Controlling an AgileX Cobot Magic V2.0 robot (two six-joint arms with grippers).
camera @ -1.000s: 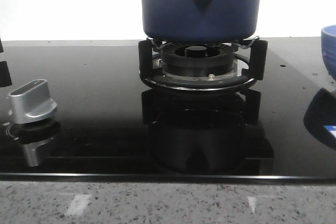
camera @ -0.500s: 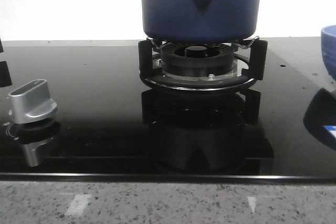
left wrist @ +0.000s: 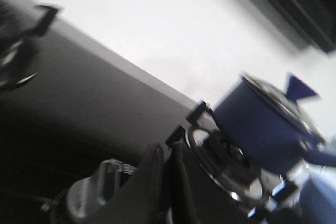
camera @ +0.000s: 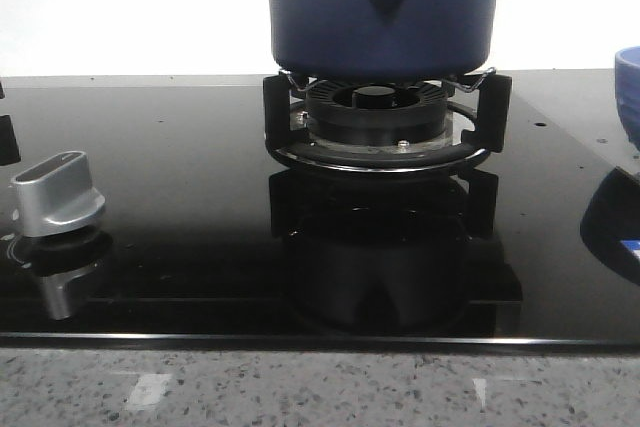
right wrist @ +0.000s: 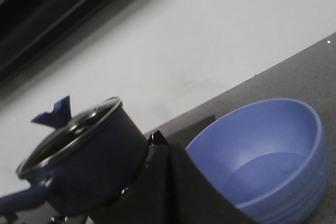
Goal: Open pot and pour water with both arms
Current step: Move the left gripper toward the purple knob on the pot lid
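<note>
Sitting on the black burner grate (camera: 385,127) at the back of the glossy stovetop (camera: 190,207) is the pot (camera: 383,7), dark navy, its pointed handle bracket with the round rivet facing me. Its glass lid (right wrist: 71,129) is resting on the rim, a blue knob on top. I am holding my left gripper (left wrist: 164,182) with fingers pressed together and nothing between them, near the silver stove knob (camera: 55,192) and apart from the pot. I am holding my right gripper (right wrist: 169,182) likewise closed and empty, between the pot and the lighter blue bowl (right wrist: 268,150), touching neither that I can tell.
</note>
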